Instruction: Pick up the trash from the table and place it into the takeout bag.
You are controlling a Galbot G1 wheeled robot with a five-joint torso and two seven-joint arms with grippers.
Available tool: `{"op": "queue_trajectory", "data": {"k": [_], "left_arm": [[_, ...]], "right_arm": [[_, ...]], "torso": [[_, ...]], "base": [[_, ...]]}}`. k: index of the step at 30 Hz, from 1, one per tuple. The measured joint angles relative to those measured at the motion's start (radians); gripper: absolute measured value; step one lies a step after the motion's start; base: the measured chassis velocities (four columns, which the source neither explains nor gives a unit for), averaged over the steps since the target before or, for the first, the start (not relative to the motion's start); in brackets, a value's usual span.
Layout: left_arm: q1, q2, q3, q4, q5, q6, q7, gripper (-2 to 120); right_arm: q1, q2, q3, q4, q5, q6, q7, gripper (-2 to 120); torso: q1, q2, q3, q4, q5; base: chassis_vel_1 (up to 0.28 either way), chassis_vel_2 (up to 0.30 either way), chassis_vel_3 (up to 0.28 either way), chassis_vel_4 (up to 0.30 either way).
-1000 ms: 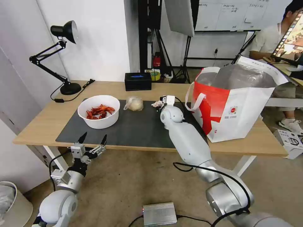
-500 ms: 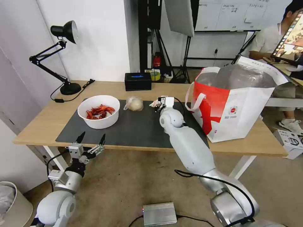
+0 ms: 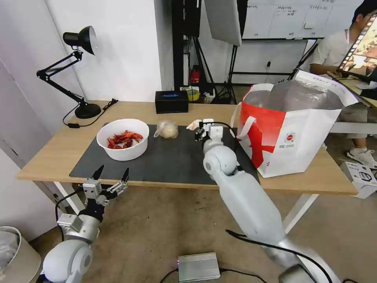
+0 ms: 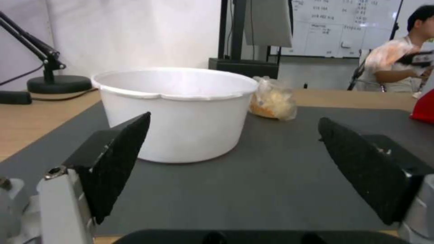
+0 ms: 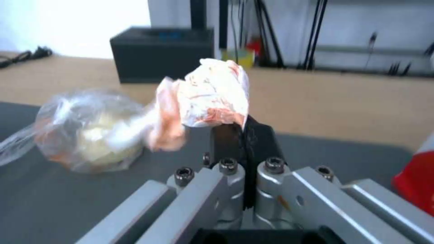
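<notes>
The light-wood table [image 3: 55, 151] was covered by a dark grey mat [image 3: 169, 161]. A white bowl [image 3: 122, 139] and a clear baggie [image 3: 167, 129] were found left of the right gripper [image 3: 199, 131], the takeout bag [image 3: 298, 133] just right.

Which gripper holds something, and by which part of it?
The right gripper pinches the crumpled tissue by its lower edge; the left gripper holds nothing.
</notes>
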Motion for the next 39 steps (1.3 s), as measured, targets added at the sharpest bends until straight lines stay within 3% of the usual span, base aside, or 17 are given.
{"op": "queue_trajectory", "data": {"k": [11, 15, 25, 34, 39], "left_arm": [[0.002, -0.003, 0.001, -0.012, 0.004, 0.003, -0.001, 100], [0.009, -0.013, 0.004, -0.016, 0.01, 0.003, -0.001, 100], [0.018, -0.019, 0.006, -0.023, 0.013, 0.003, -0.001, 100], [0.015, -0.021, 0.013, -0.023, 0.013, 0.003, -0.001, 100], [0.017, -0.022, 0.014, -0.023, 0.015, 0.003, -0.002, 100]], "right_arm": [[-0.106, -0.068, 0.099, 0.168, -0.219, 0.196, -0.127, 0], [-0.139, -0.067, 0.144, 0.204, -0.311, 0.265, -0.123, 0], [-0.171, -0.084, 0.23, 0.239, -0.377, 0.352, -0.105, 0], [-0.16, -0.1, 0.283, 0.237, -0.351, 0.373, -0.059, 0], [-0.147, -0.111, 0.317, 0.251, -0.306, 0.331, -0.015, 0]], "torso": [[0.0, 0.0, 0.0, -0.0001, 0.0], [0.0, 0.0, 0.0, 0.0, 0.0], [0.0, 0.0, 0.0, -0.0001, 0.0001], [0.0, 0.0, 0.0, 0.0, 0.0], [0.0, 0.0, 0.0, 0.0, -0.0001]], "base": [[0.0, 0.0, 0.0, 0.0], [0.0, 0.0, 0.0, 0.0], [0.0, 0.0, 0.0, 0.0], [0.0, 0.0, 0.0, 0.0], [0.0, 0.0, 0.0, 0.0]]}}
